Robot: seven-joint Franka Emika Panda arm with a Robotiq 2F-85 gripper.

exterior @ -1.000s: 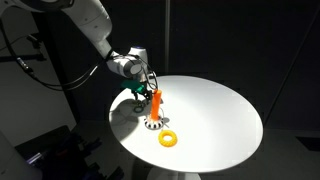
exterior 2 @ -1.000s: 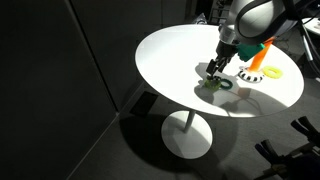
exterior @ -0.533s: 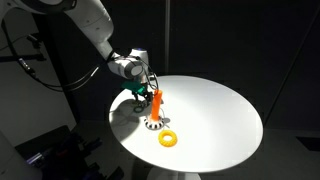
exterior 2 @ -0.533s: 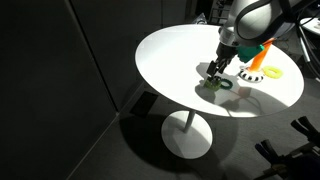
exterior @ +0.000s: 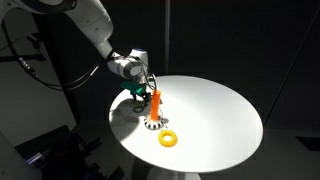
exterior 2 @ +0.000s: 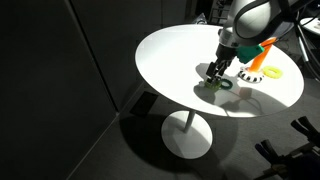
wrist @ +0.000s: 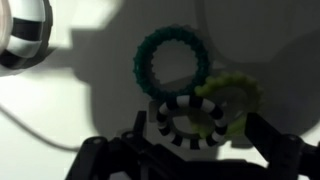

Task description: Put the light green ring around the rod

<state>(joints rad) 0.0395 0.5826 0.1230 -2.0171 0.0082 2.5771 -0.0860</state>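
A dark green ring (wrist: 141,62) and striped ring (wrist: 165,118) crowd the light green ring (wrist: 240,85).

Arm's pincer (exterior: 137,95) low over white round desk (exterior: 220,110), just beside upright orange rod (exterior: 156,102). Flat on desk, near rod's patterned base (exterior: 152,125): orange-yellow ring (exterior: 167,139).

Four rings show: dark green ring (wrist: 145,60), light green ring (wrist: 236,88), striped ring (wrist: 165,126), orange-yellow ring (exterior: 162,139); and one rod (exterior: 156,102).

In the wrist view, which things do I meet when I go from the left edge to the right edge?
the rod (only its patterned base shows) → the dark green ring → the light green ring. The striped ring overlaps both rings, so it is left out.
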